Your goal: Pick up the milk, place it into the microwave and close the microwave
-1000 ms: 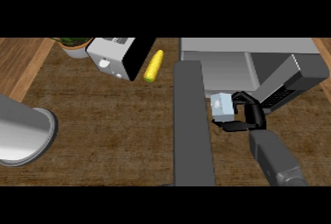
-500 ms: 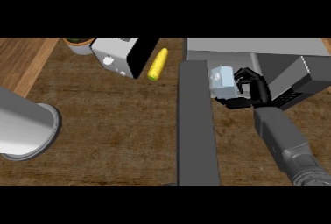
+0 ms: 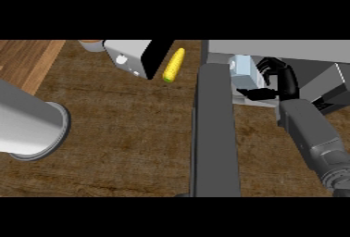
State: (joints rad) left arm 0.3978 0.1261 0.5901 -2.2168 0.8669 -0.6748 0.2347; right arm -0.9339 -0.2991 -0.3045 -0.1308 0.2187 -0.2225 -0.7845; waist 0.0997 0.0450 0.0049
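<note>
The milk [image 3: 242, 77], a small pale blue and white carton, is held at the mouth of the grey microwave [image 3: 287, 47] in the upper right. My right hand [image 3: 279, 79] is shut on it, black fingers curled over its right side and the thumb under it. The microwave's door [image 3: 216, 139] stands open, seen edge-on as a long grey bar running down the middle of the view, just left of the carton. A grey-white cylinder with a round rimmed base [image 3: 31, 127] shows at the left edge; my left arm is out of view.
A yellow corn cob [image 3: 173, 65] lies on the dark wood counter [image 3: 123, 139] left of the door. Beside it stands a white and black box-shaped appliance [image 3: 134, 57]. A lighter wooden strip [image 3: 27, 60] runs along the far left.
My right hand has carried the milk farther away from me, toward and into the microwave's opening. The forearm stretches out more. The door has stayed open.
</note>
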